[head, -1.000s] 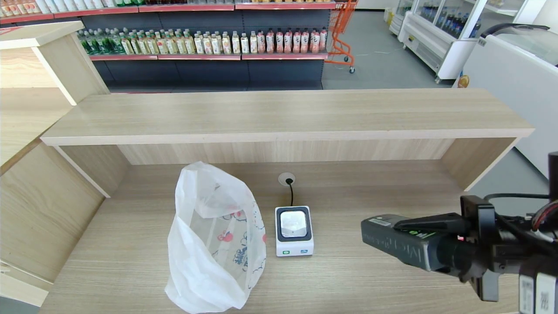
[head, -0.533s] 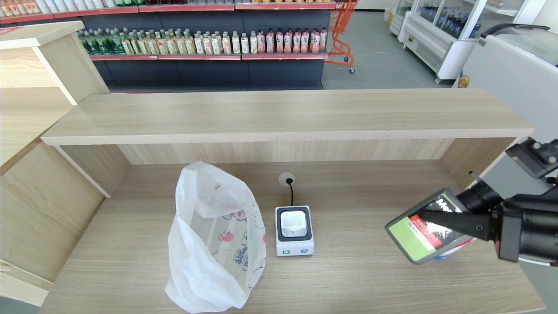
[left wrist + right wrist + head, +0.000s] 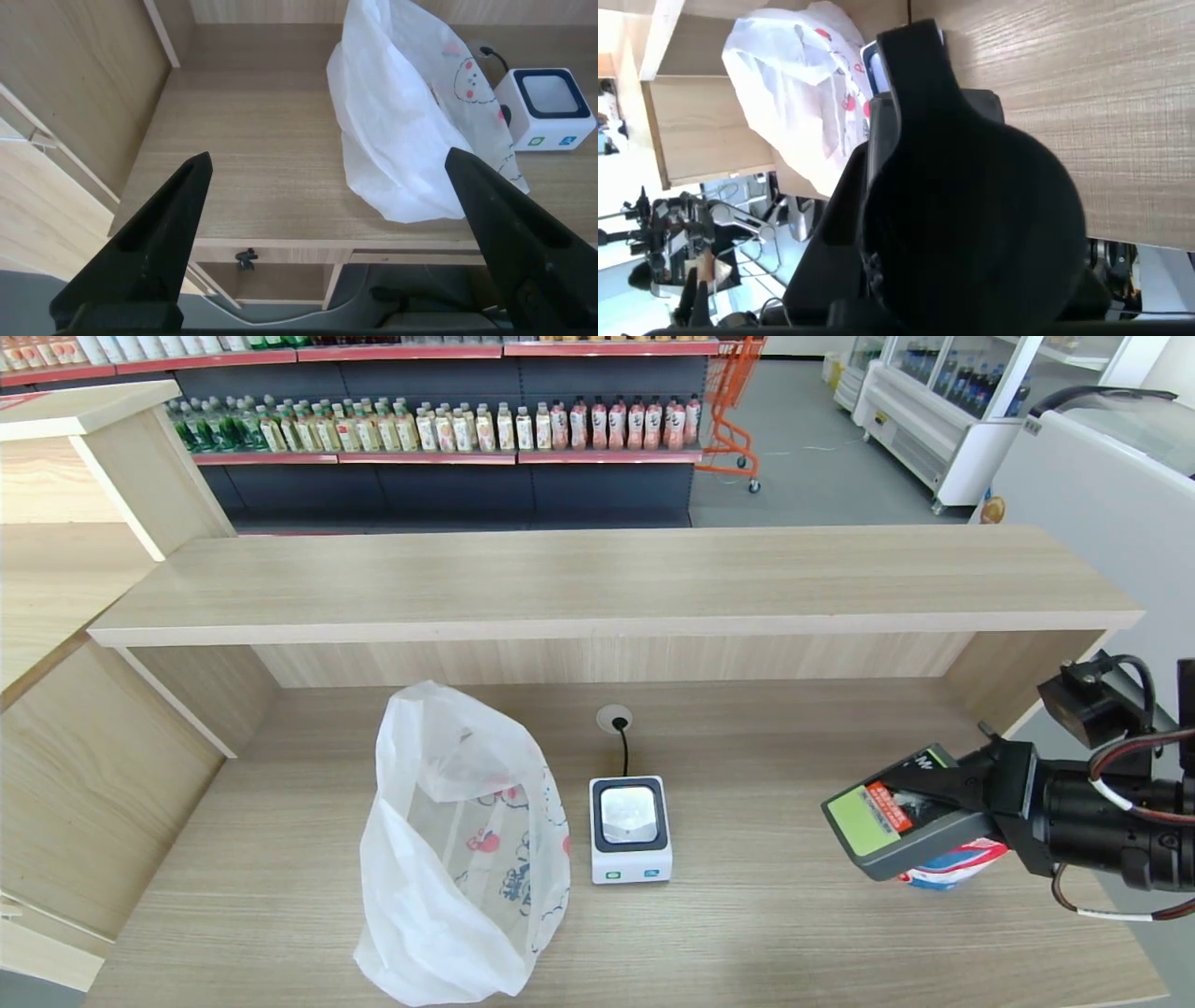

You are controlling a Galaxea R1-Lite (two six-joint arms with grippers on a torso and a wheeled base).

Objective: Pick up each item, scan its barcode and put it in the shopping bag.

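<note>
Wooden counter (image 3: pixel 794 933) is occupied by a shopping bag (image 3: pixel 457 859) just beside a scanner (image 3: pixel 630 829). A dark box (image 3: pixel 873 826) is clamped in the right gripper (image 3: pixel 920 807). The left gripper (image 3: pixel 329 159) is spread wide.

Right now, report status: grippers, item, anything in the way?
Right gripper shut on box, held right of scanner. Left gripper open, empty. Bag left of scanner, off the box's path.

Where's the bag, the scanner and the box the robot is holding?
shopping bag (image 3: pixel 411 915), head view, its white side.
scanner (image 3: pixel 628 815), head view, its glass window.
box (image 3: pixel 861 821), head view, its green end.
</note>
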